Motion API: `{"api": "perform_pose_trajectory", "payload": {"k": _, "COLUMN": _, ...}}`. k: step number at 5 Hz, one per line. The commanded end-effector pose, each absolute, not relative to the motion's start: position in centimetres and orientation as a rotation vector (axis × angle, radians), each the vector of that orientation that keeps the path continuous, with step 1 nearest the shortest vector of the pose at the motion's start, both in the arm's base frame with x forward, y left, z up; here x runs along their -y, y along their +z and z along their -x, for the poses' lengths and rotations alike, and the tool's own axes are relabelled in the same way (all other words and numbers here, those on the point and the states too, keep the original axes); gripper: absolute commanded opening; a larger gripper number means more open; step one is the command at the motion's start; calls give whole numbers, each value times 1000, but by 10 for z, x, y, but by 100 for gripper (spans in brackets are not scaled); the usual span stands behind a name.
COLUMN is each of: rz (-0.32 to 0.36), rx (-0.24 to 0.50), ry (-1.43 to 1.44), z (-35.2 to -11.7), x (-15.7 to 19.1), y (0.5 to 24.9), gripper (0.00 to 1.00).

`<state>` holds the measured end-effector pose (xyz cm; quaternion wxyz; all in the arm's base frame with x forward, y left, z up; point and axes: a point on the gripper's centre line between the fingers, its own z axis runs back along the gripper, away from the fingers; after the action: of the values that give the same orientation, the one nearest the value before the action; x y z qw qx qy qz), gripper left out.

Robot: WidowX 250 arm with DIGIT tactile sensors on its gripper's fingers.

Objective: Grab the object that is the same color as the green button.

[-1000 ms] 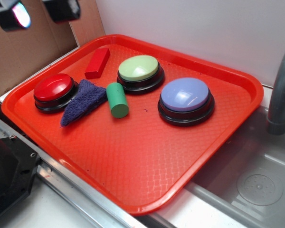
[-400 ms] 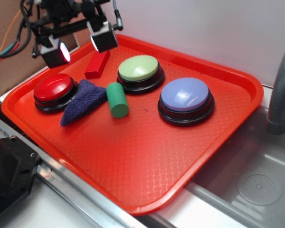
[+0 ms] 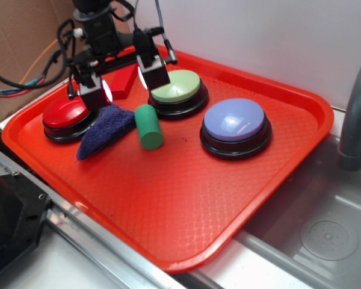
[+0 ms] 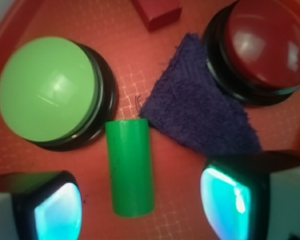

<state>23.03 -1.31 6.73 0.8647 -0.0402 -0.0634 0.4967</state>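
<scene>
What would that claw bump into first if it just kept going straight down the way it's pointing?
Most likely the green cylinder: in the wrist view it lies between the open gripper's two fingers. Height above it is hard to judge; the purple cloth sits close beside one finger.

End effector (image 3: 124,81) spread wide above green cylinder (image 3: 148,126), tray (image 3: 186,198).

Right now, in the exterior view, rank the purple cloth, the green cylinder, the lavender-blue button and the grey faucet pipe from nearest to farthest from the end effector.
1. Purple cloth, just below the end effector, under its finger by the red button.
2. Green cylinder, a little further toward the tray's middle.
3. Lavender-blue button, well off to the image right.
4. Grey faucet pipe, beyond the tray's edge.
</scene>
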Motion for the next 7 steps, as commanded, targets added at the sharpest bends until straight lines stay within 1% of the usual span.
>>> {"api": "perform_pose_trajectory", "payload": {"k": 1, "rz": 90, "rx": 139, "ry": 1047, "z": -236, "x": 23, "y": 39, "gripper": 100}}
{"api": "perform_pose_trajectory", "payload": {"k": 2, "rz": 83, "rx": 116, "ry": 1062, "z": -236, "x": 23, "y": 28, "gripper": 100}}
{"api": "perform_pose_trajectory", "payload": {"k": 4, "rz": 61, "rx": 120, "ry": 1069, "z": -238, "x": 26, "y": 14, "gripper": 100}}
{"api": "perform_pose_trajectory", "payload": {"k": 5, "rz": 59, "rx": 127, "ry": 1068, "z": -239, "x": 27, "y": 11, "gripper": 71}}
{"api": "perform_pose_trajectory", "payload": {"k": 6, "rz": 86, "rx": 141, "ry": 1083, "z": -241, "x": 25, "y": 12, "gripper": 10}}
{"api": "perform_pose_trajectory", "payload": {"k": 7, "rz": 96, "rx": 134, "ry": 1058, "z": -240, "x": 25, "y": 15, "gripper": 0}}
